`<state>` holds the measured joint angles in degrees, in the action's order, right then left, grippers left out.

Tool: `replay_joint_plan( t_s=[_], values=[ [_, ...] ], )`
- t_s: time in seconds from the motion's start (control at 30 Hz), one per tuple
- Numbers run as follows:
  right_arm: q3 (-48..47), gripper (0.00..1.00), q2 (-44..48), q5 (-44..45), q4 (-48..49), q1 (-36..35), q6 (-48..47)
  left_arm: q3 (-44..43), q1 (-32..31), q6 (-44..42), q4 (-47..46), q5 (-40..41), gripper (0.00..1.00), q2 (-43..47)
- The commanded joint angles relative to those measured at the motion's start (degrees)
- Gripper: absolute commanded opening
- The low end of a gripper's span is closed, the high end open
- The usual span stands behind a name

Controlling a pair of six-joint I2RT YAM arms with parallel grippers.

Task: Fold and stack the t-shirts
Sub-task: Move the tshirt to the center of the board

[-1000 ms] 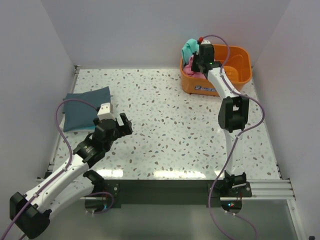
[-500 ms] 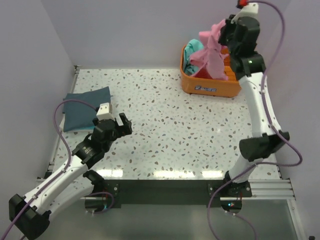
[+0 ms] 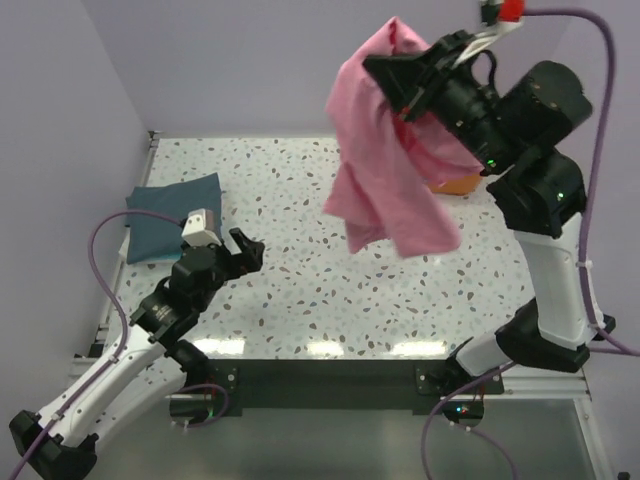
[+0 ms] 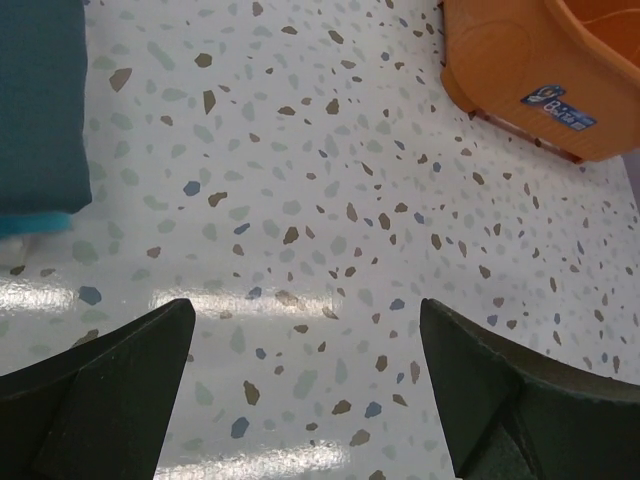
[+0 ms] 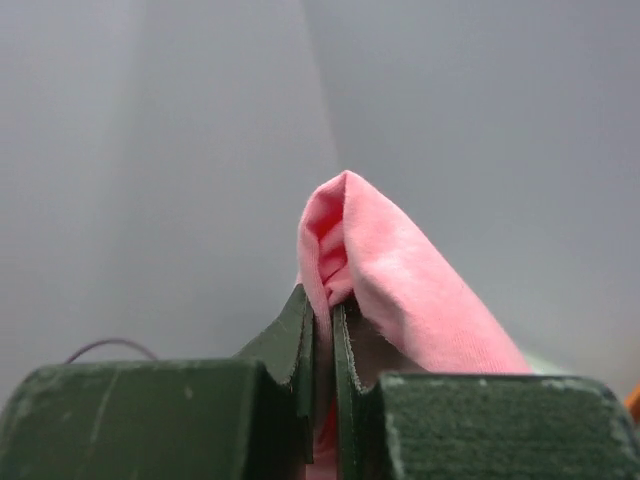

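The right gripper (image 5: 322, 312) pinches a fold of the pink shirt (image 3: 385, 170) tight between its jaws, held high, I judge, so the cloth hangs free below them for spreading, while the left gripper (image 3: 244, 248) hovers with jaws spread, the folded blue-grey shirt (image 3: 165, 215) ahead-left of them

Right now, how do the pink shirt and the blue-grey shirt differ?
The pink shirt hangs crumpled in the air; the blue-grey shirt lies folded flat on the table. The pink shirt is pinched in the right hand; nothing holds the blue-grey shirt, and the open left hand is off it. Both are plain and out of the basket.
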<state>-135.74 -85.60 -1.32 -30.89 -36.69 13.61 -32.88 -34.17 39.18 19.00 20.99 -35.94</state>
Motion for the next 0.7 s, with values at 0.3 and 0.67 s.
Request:
replay_joint_plan(
  t_s=[0.3,0.67],
  values=[
    [19.77,0.0,8.84,24.23,-10.3,-9.11,5.03,-6.04,-0.1,11.53,19.65,10.11,1.0,7.99],
    [85.37,0.99,30.32,36.12,-23.39,5.57,28.74,-4.12,-0.1,10.92,16.25,9.16,1.0,1.41]
  ],
)
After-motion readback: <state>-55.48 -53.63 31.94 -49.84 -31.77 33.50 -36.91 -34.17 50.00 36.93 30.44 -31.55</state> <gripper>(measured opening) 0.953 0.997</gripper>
